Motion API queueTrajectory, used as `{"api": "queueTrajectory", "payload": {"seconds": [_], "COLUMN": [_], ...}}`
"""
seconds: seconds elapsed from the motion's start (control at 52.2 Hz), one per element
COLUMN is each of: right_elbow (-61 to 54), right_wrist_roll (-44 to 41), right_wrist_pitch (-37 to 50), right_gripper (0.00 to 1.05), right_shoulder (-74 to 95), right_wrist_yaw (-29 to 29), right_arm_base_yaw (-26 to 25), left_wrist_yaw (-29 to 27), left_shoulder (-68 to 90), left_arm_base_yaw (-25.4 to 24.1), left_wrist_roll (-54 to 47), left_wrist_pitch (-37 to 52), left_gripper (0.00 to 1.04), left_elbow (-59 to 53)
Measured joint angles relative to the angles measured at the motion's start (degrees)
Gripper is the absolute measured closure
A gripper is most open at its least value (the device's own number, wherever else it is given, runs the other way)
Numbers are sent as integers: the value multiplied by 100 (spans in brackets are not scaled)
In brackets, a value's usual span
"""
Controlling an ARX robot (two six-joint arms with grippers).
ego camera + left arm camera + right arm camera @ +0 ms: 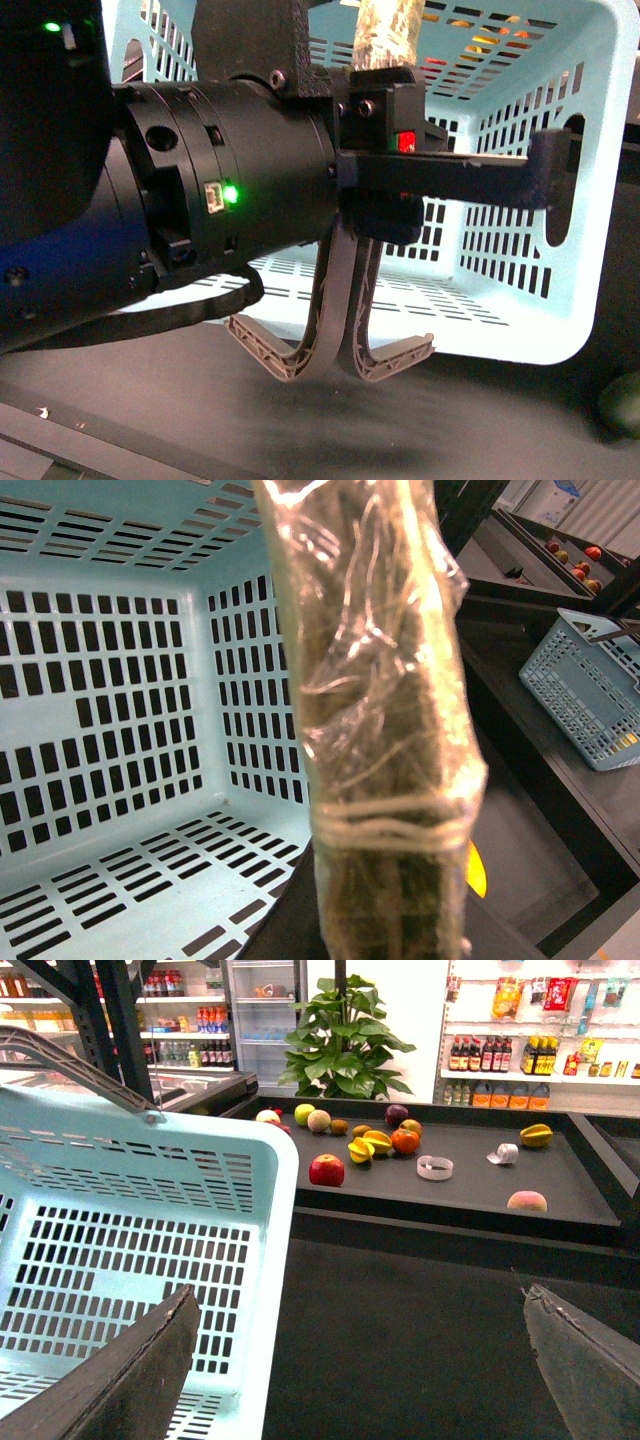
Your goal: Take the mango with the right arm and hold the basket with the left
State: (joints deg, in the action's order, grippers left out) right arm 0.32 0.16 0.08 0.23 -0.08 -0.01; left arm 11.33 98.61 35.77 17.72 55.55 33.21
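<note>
Here, the holding half of the task looks to be in hand and the picking half not yet begun. In the front view the left arm fills most of the frame. The left gripper sits at the foot of the taped handle of the pale blue basket. The left wrist view shows that handle close up against the basket's slotted inside, and the dark fingers show at the bottom on both sides of it, but I cannot tell whether they are clamped on it. The right gripper hangs over the dark table just beside the basket's rim, its 2 fingers spread wide with nothing between them. The mango is likely the sliver of bright yellow on the table outside the basket, mostly hidden behind the handle; no other view shows it clearly. The next move, as I judge it, calls for the right arm to find that fruit, come down over it with fingers apart and close gently on its smooth, rounded skin, with the left steadying the basket. The basket wall stands close to the right gripper and could be bumped. A dark green fruit lies on the table near the basket and could be taken by mistake. Farther off are a display with a red apple, a leafy plant and a smaller basket.
</note>
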Motion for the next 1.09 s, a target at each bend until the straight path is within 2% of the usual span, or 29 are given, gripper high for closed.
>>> {"api": "queueTrajectory", "payload": {"seconds": [1.091], "right_elbow": [0], "right_wrist_roll": [0], "right_wrist_pitch": [0], "right_gripper": [8], "right_shoulder": [0], "right_wrist_yaw": [2], "right_arm_base_yaw": [0], "left_wrist_yaw": [138], "left_shoulder": [26], "left_arm_base_yaw": [24], "left_wrist_roll": [-13], "left_wrist_pitch": [151], "left_gripper": [97], "left_elbow": [0]}}
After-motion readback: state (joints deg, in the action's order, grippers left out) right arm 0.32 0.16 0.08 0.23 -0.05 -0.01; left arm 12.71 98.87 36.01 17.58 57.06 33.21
